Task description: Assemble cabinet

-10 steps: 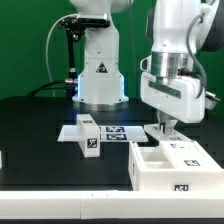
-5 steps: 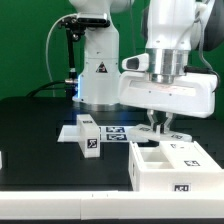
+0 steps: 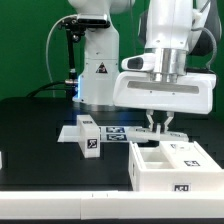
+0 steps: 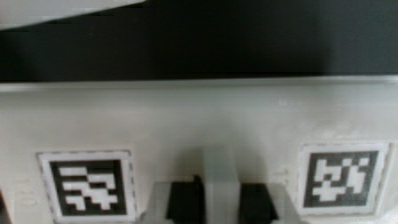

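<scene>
The cabinet box (image 3: pixel 152 172), white with open compartments and tags, sits at the front of the exterior view's right. My gripper (image 3: pixel 157 124) hangs at its back edge. In the wrist view the gripper (image 4: pixel 217 202) has its dark fingers (image 4: pixel 178 203) close on either side of a thin white upright strip (image 4: pixel 217 175) of the white part, between two tags (image 4: pixel 86 185). The jaws look shut on that strip. A small white tagged block (image 3: pixel 90 137) stands to the exterior view's left of the box.
The marker board (image 3: pixel 115 131) lies flat behind the box, partly under the arm. The robot base (image 3: pixel 98 75) stands at the back. A white piece (image 3: pixel 2 158) shows at the exterior view's left edge. The table is black.
The wrist has turned, so the hand's broad face now fronts the exterior view. The gripper has shifted slightly to the exterior view's left over the box's back edge. The white part in the gripper has moved with it; the other parts have not moved.
</scene>
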